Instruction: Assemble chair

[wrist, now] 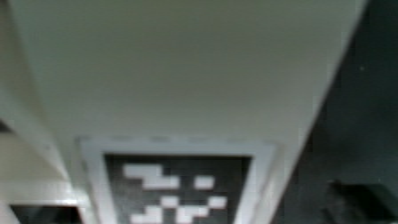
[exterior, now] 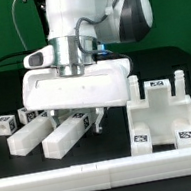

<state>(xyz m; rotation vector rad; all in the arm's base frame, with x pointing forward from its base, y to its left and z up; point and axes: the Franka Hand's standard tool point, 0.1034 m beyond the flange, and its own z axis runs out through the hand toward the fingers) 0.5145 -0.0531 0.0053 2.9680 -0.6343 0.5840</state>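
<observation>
Chair post [exterior: 77, 89], long and white, fronts the tool [exterior: 69, 59]; grip cannot be told.

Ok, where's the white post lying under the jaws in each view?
Exterior view: the white post lies at lower centre, second post from the exterior view's left.
Wrist view: probably the same post; it fills the middle of the picture and carries a tag.
Shared landmark: the black table beside it.
</observation>
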